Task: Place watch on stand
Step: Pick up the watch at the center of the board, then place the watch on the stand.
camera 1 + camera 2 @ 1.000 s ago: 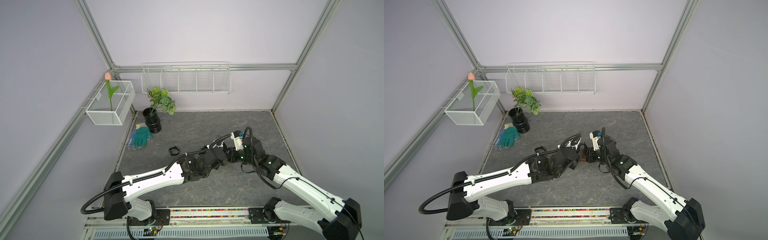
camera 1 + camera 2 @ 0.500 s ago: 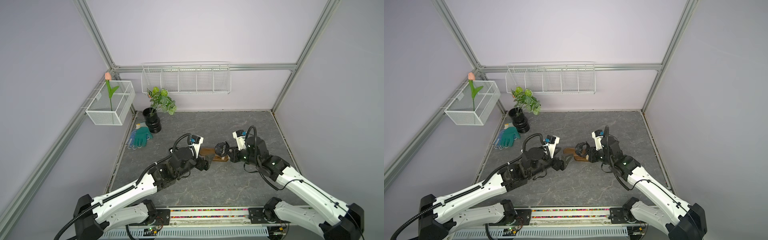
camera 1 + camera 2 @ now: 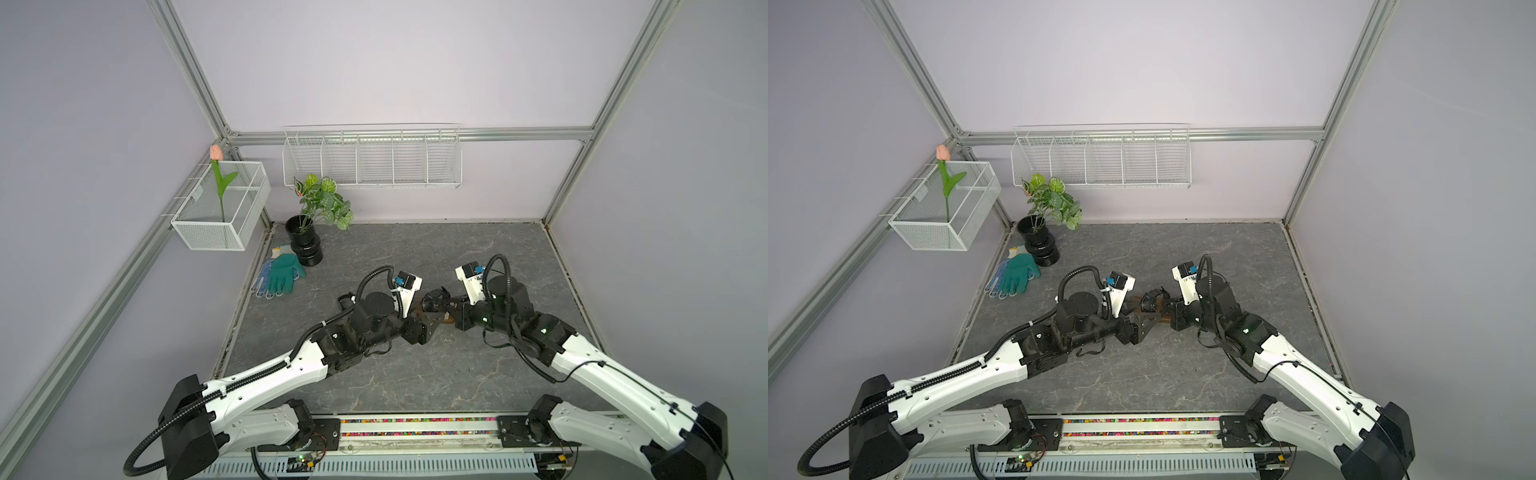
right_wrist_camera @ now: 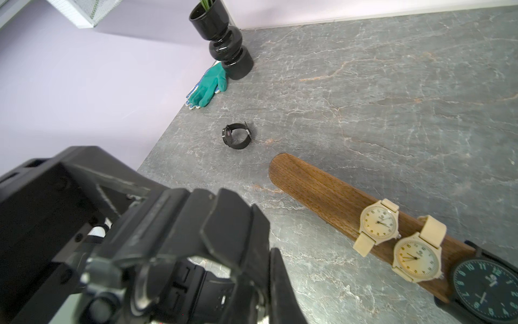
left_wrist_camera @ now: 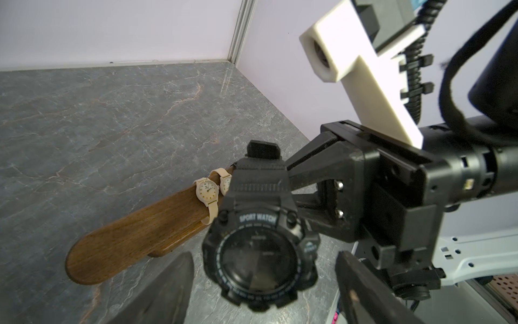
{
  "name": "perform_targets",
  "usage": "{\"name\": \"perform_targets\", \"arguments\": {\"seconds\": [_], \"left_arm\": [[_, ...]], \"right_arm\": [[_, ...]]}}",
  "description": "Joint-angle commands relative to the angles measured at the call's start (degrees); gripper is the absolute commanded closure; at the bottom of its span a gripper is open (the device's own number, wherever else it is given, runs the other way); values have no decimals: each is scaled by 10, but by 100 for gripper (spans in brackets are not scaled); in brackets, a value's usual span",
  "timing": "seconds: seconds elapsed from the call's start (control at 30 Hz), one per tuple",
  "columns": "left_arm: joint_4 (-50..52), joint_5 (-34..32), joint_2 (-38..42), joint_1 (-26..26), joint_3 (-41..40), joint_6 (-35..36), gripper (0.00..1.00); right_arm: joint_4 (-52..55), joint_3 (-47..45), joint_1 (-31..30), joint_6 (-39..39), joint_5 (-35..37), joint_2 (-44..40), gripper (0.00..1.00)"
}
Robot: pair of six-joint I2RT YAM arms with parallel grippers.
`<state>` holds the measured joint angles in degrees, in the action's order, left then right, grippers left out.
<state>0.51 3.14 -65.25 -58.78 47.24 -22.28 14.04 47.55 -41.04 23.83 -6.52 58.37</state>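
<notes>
- The right tool point(image 5: 291, 179) is clamped on the strap of a black sport watch point(image 5: 260, 252). It holds the watch clear of the table point(image 5: 84, 112), with the face turned toward the left wrist camera.
- The left tool point(image 3: 432, 323) stands wide. In the left wrist view its two fingers point(image 5: 171, 289) sit on either side of the watch's face, with a gap on both sides.
- The stand point(image 4: 322, 193) rests on the table just beside and below the held watch. In both top views the two tools and the watch cover most of it, leaving only slivers of brown.
- On the bar sit a beige watch point(image 4: 378, 221) and a second beige watch point(image 4: 414, 258), close together. Next to them, toward one end, is a dark-dial watch point(image 4: 482, 289); the other half of the bar is bare.
- A loose black watch point(image 4: 236, 136) lies on the table near the bar's bare end.
- In the far left corner a black ribbed vase point(image 3: 305, 249) holds a leafy plant. A green glove point(image 3: 284, 274) lies just beside it, well apart from the stand.
- On the walls hang a white wire basket point(image 3: 208, 235) holding a tulip and a long wire shelf point(image 3: 372, 160).
</notes>
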Motion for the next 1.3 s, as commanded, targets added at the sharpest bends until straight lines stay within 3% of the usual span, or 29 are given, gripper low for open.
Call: {"name": "perform_targets", "arguments": {"seconds": [0.0, 0.3, 0.43, 0.5, 0.6, 0.7, 0.97, 1.13, 1.2, 1.27], "left_arm": [[0, 8, 0, 0, 20, -5, 26], [6, 9, -5, 1, 28, -1, 60], [25, 4, -10, 1, 38, 6, 68], [33, -9, -10, 1, 38, 3, 69], [44, -20, -5, 1, 37, 11, 69], [74, -48, 5, 4, 43, 29, 69], [211, -92, -3, 50, 106, 42, 69], [327, -140, -32, 96, 156, 43, 69], [351, -143, -51, 115, 165, 35, 69], [363, -138, -72, 129, 170, 25, 69]], "right_arm": [[-29, -7, -9, -21, -15, 3, 92], [-25, -3, -18, -32, -3, 14, 92], [-23, -12, -18, -25, 20, 11, 89], [-21, -16, -18, -17, 20, 5, 83], [-15, -21, -11, 0, 0, -15, 53], [23, -20, 2, 1, 13, -41, 38], [120, -41, 84, -34, 24, -110, 20], [170, -62, 154, -45, 44, -151, 1], [190, -65, 193, -24, 59, -145, 12], [180, -76, 236, -10, 19, -136, 12]]}}
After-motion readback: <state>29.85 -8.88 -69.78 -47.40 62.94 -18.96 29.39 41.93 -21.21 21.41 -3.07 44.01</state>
